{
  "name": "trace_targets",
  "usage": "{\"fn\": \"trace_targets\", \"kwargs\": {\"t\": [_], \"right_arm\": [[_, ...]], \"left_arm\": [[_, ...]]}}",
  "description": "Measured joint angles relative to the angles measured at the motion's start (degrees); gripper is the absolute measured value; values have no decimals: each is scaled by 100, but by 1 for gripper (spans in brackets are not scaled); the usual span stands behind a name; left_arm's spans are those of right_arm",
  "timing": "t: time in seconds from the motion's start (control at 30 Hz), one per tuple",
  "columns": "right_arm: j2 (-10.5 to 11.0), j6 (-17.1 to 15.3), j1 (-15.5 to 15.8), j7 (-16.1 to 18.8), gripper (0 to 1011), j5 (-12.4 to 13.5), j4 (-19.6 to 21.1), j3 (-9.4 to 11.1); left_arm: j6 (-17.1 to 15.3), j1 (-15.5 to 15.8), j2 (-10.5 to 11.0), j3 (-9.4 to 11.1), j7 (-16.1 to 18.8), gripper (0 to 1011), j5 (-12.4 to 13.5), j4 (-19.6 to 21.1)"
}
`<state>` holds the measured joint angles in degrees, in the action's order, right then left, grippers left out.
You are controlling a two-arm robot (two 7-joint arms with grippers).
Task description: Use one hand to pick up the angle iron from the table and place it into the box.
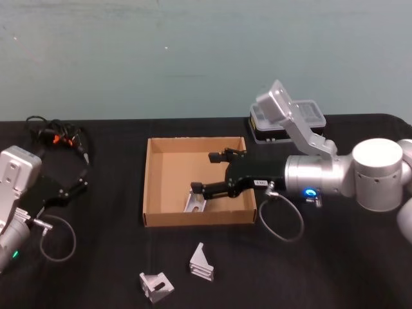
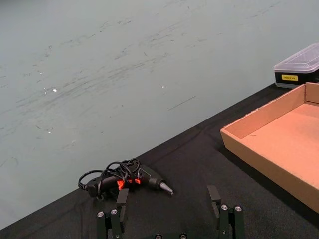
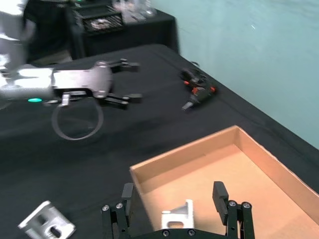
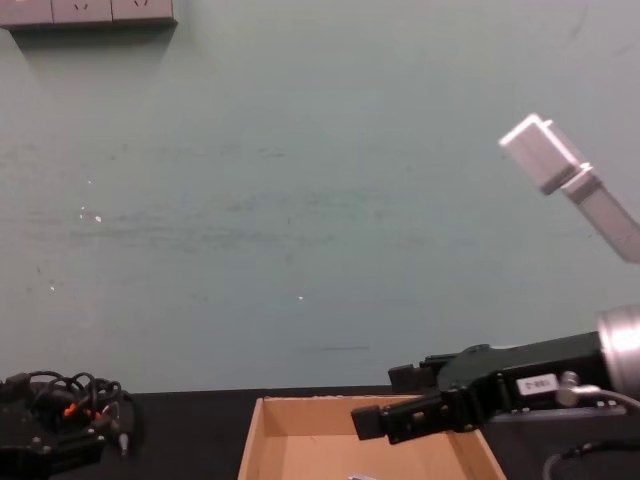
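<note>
Spare brackets (image 1: pixel 156 286) are seen up front on the table (image 1: pixel 322 270). The angle iron (image 1: pixel 195 202) is sat in the box (image 1: pixel 193 217) below the right gripper's (image 1: pixel 205 172) wide-spread fingers, not gripped. The left gripper (image 3: pixel 132 81) is parked, spread too.

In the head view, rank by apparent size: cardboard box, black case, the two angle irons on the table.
Cardboard box
Black case, partly hidden
Smallest, alike: left angle iron, right angle iron
Right gripper open over the box.
</note>
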<state>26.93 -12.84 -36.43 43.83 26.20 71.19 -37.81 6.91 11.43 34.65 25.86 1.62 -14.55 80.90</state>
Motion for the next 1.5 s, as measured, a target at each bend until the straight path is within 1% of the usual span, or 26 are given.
{"fn": "trace_targets", "kwargs": {"t": [0.03,0.17,0.2,0.27,0.3,0.4,0.43,0.53,0.63,0.8,1.03,1.5], "right_arm": [[102,133,81,89,1000,29,135,-2],[322,345,231,268,1000,54,406,-51],[439,437,306,349,1002,61,537,-79],[531,509,370,419,1000,72,646,-110],[645,581,442,495,1000,81,770,-143],[785,664,540,593,1000,96,919,-191],[873,718,597,668,1000,104,995,-227],[994,802,685,784,1000,117,1090,-304],[1055,848,732,874,1000,114,1120,-395],[1071,860,752,988,1002,78,1096,-570],[993,838,722,1007,1002,14,957,-714],[868,784,684,774,1000,-133,856,-772]], "left_arm": [[0,0,0,0,0,1000,0,0],[0,0,0,0,0,1000,0,0],[0,0,0,0,0,1000,0,0],[0,0,0,0,0,1000,0,0],[0,0,0,0,0,1000,0,0],[0,0,0,0,0,1000,0,0],[0,0,0,0,0,1000,0,0],[0,0,0,0,0,1000,0,0],[0,0,0,0,0,1000,0,0],[0,0,0,0,0,1000,0,0],[0,0,0,0,0,1000,0,0],[0,0,0,0,0,1000,0,0]]}}
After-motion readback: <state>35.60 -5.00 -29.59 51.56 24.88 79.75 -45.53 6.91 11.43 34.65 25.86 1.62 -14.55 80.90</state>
